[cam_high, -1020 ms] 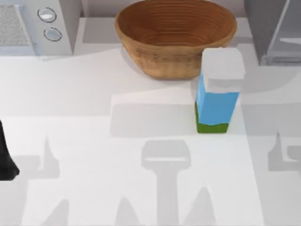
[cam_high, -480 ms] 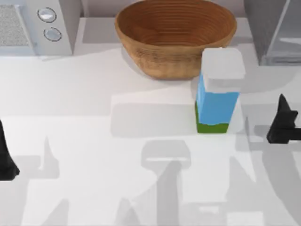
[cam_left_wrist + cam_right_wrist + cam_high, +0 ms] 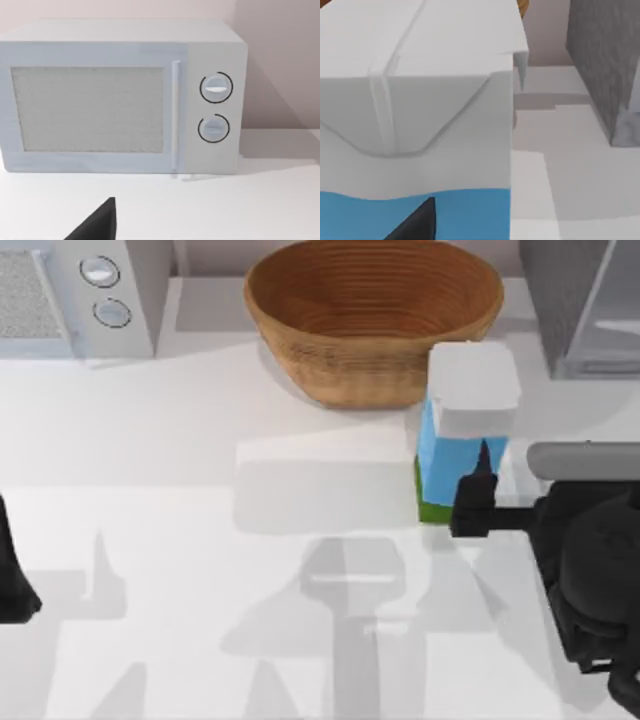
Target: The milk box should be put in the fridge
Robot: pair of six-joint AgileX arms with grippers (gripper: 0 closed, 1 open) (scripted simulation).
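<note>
The milk box (image 3: 462,430) stands upright on the table right of centre, just in front of the basket, with a white top, blue body and green base. My right gripper (image 3: 472,498) sits low against the box's front right side, open, with nothing between its fingers. The right wrist view is close on the milk box (image 3: 420,110), and one dark fingertip (image 3: 417,222) shows before its blue body. The dark-grey fridge (image 3: 580,300) stands at the back right, also seen as the fridge (image 3: 600,60) beyond the box. My left gripper (image 3: 14,575) is parked at the table's left edge.
A woven brown basket (image 3: 373,315) sits at the back centre, right behind the milk box. A light-grey microwave (image 3: 70,295) with two knobs stands at the back left, and the microwave (image 3: 120,95) faces the left wrist camera. The white table (image 3: 200,540) lies bare in front.
My right arm came in from the right edge and moved left until its gripper reached the milk box's front right side. The milk box and left arm have not moved.
</note>
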